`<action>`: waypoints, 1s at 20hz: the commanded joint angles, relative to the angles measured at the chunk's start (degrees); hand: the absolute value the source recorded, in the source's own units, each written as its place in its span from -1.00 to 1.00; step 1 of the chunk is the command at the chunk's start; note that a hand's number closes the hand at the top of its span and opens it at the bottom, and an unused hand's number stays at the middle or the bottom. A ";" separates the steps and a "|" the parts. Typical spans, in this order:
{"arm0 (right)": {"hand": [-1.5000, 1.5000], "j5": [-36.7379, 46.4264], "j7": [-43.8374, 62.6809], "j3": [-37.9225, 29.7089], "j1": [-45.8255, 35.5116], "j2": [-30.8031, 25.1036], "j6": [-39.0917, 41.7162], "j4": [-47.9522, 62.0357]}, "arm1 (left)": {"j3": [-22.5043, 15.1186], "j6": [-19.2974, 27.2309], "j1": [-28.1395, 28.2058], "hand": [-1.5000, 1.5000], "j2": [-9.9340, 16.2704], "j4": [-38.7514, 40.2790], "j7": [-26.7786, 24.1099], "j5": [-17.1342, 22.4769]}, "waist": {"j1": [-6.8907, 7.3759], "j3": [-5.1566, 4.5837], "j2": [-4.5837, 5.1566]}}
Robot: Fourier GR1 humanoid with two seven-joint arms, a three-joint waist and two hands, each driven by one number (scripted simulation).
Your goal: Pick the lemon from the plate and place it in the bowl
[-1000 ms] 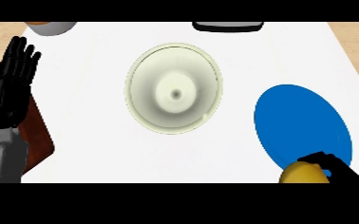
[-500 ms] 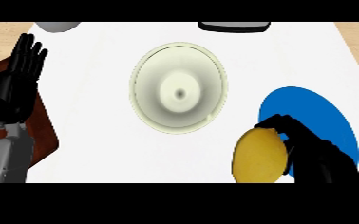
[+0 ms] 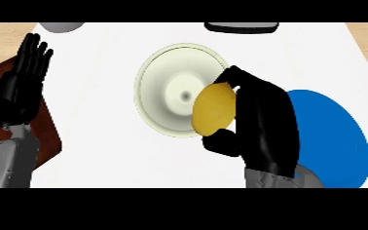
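Carrying lemon (image 3: 213,109) in curled right hand (image 3: 262,122) over bowl (image 3: 167,85) rim; centre above hollow, lower before releasing. Left hand (image 3: 22,80) open, resting at surface (image 3: 101,141) edge.

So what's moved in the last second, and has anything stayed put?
The right hand, fingers curled round the lemon, has carried it up and left, off the blue plate to the right rim of the bowl. The left hand stays open at the left edge; bowl and plate are unmoved.
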 commanded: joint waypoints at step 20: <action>-1.00 -5.71 -2.64 -3.72 -7.03 0.65 -45.43 34.27 | 0.14 0.33 -2.13 0.00 -0.03 0.56 1.83 0.22 | -0.65 0.23 0.10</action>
